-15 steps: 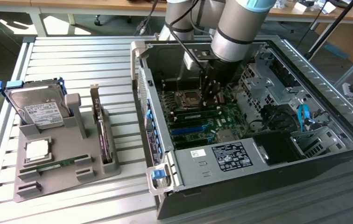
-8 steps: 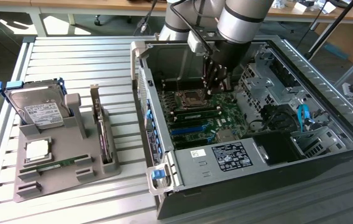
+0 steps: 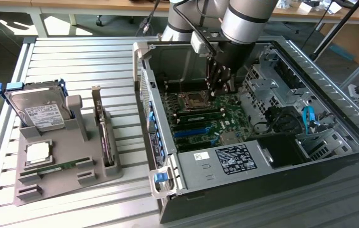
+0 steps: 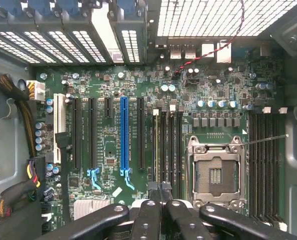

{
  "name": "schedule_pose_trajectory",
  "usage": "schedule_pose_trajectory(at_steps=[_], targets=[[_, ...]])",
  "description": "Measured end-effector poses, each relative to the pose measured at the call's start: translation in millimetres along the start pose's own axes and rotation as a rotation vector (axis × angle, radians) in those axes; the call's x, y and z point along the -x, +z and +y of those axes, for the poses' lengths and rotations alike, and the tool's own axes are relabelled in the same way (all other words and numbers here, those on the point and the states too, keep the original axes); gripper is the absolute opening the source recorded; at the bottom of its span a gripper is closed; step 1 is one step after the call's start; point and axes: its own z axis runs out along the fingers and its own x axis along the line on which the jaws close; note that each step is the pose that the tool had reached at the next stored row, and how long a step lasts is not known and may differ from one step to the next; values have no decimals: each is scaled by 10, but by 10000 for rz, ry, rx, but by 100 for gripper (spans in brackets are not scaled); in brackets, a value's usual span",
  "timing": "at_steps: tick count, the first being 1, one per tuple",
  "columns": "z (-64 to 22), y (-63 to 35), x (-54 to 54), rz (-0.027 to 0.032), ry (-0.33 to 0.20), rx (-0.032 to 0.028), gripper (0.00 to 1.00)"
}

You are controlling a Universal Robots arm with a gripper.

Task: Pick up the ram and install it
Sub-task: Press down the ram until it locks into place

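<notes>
on the exterior view's left, a grey holder (image 3: pixel 59 166) sits on the slatted metal table (image 3: pixel 90 61), carrying a hard drive (image 3: pixel 40 114) stood upright at its far end, a small square silver processor chip (image 3: pixel 38 152) lying flat, and a dark expansion card (image 3: pixel 105 135) set on edge along its right side. the ram (image 3: pixel 56 167), a thin green stick, lies flat in a slot near the holder's front edge, well apart from the arm. to the right, an open computer case (image 3: pixel 306 71) rests on its side with the green motherboard (image 3: pixel 227 118) exposed. the robot arm (image 3: pixel 246 19) reaches down into the case, its gripper (image 3: pixel 218 88) hanging just above the board near the open processor socket (image 3: pixel 195 100). in the wrist view, the black fingers (image 4: pixel 148 210) sit pressed close together with nothing between them, above the dark memory slots (image 4: pixel 166 145) beside the socket (image 4: pixel 216 172); a blue expansion slot (image 4: pixel 123 135) runs alongside.
</notes>
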Motion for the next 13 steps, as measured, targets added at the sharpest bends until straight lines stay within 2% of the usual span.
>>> schedule_pose_trajectory(at_steps=[2, 3, 5, 8, 13], targets=[[0, 0, 0, 0, 13, 0, 11], [0, 0, 0, -15, 455, 0, 11], [0, 3, 0, -38, 932, -1, 11], [0, 11, 0, -82, 1967, -3, 11], [-1, 15, 0, -126, 2958, -4, 11]])
